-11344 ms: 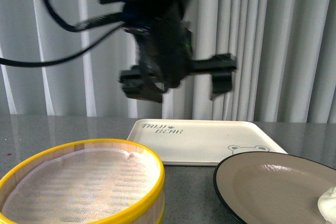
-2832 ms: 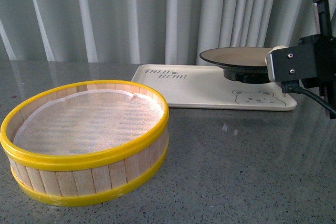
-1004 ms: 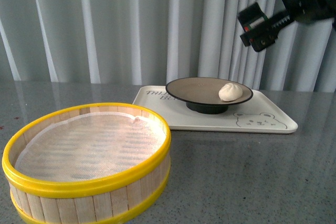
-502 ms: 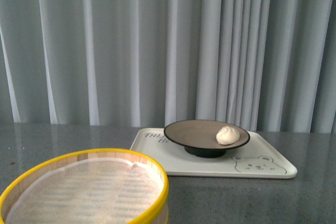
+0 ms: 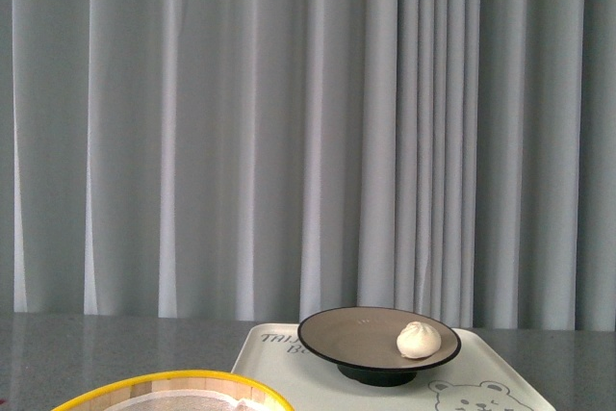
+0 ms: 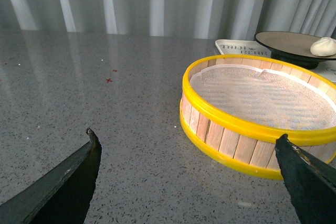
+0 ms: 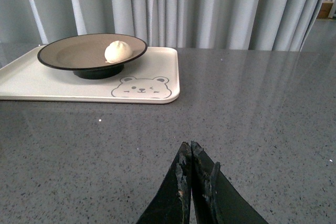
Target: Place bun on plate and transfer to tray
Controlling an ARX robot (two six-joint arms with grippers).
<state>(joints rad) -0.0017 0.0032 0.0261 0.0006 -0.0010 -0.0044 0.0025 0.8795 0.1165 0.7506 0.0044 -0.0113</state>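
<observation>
The white bun (image 5: 419,340) sits on the brown, black-rimmed plate (image 5: 356,334), and the plate stands on the cream tray (image 5: 269,358) with the bear face. They also show in the right wrist view: bun (image 7: 118,52), plate (image 7: 68,53), tray (image 7: 31,80). My right gripper (image 7: 190,145) is shut and empty, low over the grey table, well clear of the tray. My left gripper (image 6: 186,142) is open and empty, low over the table beside the wooden steamer (image 6: 257,103). The bun (image 6: 323,46) and plate (image 6: 286,43) show far off in the left wrist view. Neither gripper shows in the front view.
The round wooden steamer with yellow rims (image 5: 173,392) holds only a white liner. Grey curtains (image 5: 289,122) hang behind the speckled grey table (image 7: 262,108).
The front view has tilted upward: the steamer and tray sit lower in the picture now. The right arm, seen above the tray much earlier, has left the front view.
</observation>
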